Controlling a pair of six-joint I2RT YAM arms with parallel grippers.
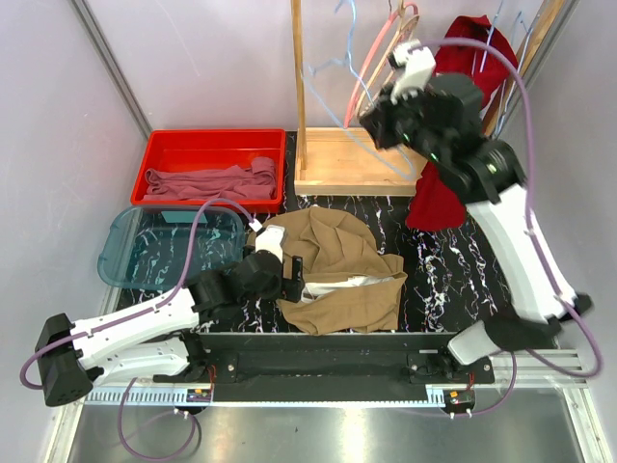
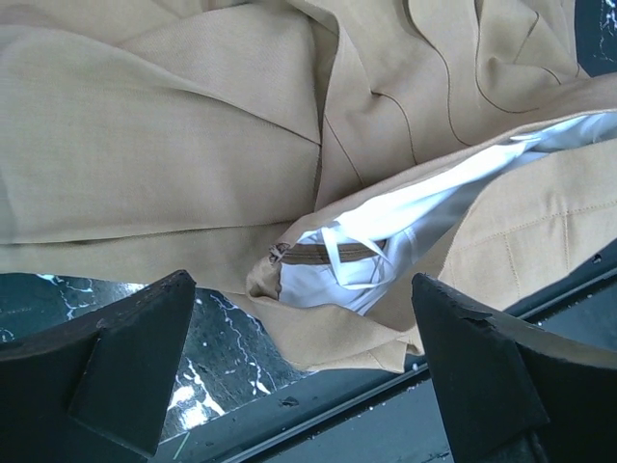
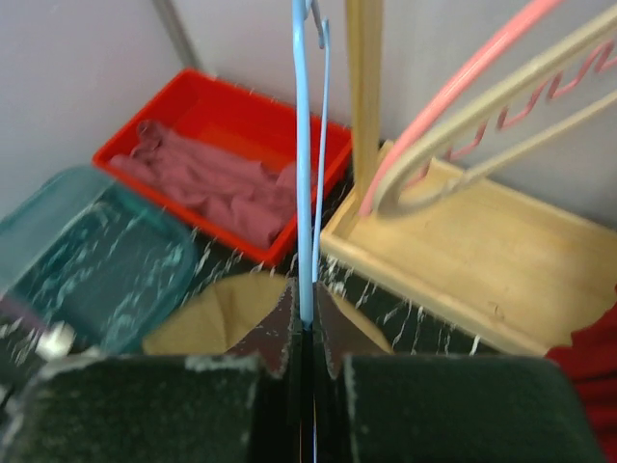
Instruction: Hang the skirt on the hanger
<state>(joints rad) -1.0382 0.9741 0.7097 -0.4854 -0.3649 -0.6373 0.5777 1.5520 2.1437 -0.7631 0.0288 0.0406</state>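
L tool (image 2: 304, 323) is held spread over the skirt (image 1: 337, 265), which is crumpled on the bench (image 1: 434, 260) w/ white lining shown. A teal tub (image 1: 120, 256) is set at left. Behind it, a red tray (image 1: 159, 154) is filled w/ mauve cloth (image 1: 207, 181). Farthest back, the hanger (image 3: 302, 145) is pinched by R tool (image 3: 304, 323).

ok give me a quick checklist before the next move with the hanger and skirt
1. right end effector shut on the hanger: ok
2. hanger hook off the rack: cannot tell
3. pink hanger apart from the held wire: ok
4. left end effector open over the skirt waist: ok
5. skirt gripped: not ok, it lies loose on the table
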